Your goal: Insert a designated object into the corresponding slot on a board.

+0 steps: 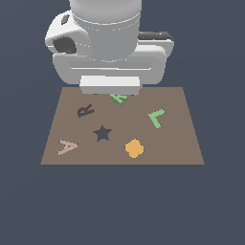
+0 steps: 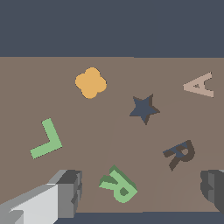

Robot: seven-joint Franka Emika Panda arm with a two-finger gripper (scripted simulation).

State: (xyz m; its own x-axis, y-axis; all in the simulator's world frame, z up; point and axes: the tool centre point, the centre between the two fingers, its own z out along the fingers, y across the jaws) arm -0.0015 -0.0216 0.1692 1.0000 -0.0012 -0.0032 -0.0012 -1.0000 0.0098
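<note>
The light-green R piece (image 2: 119,185) lies flat on the brown board (image 2: 131,70), near the board's far edge in the exterior view (image 1: 119,98), where the arm's hand partly hides it. My gripper (image 2: 140,192) is open, and the piece sits between its fingers (image 2: 65,194), nearer one than the other and touching neither. The dark R-shaped slot (image 2: 179,154) is empty. In the exterior view the slot (image 1: 85,111) is to the piece's left. The hand (image 1: 110,72) hides the fingertips in the exterior view.
On the board (image 1: 177,143) lie a green L piece (image 1: 157,117) (image 2: 46,140) and an orange blob (image 1: 134,148) (image 2: 90,82). It also bears a dark blue star cutout (image 1: 102,133) (image 2: 144,109) and a tan A shape (image 1: 67,146) (image 2: 200,85).
</note>
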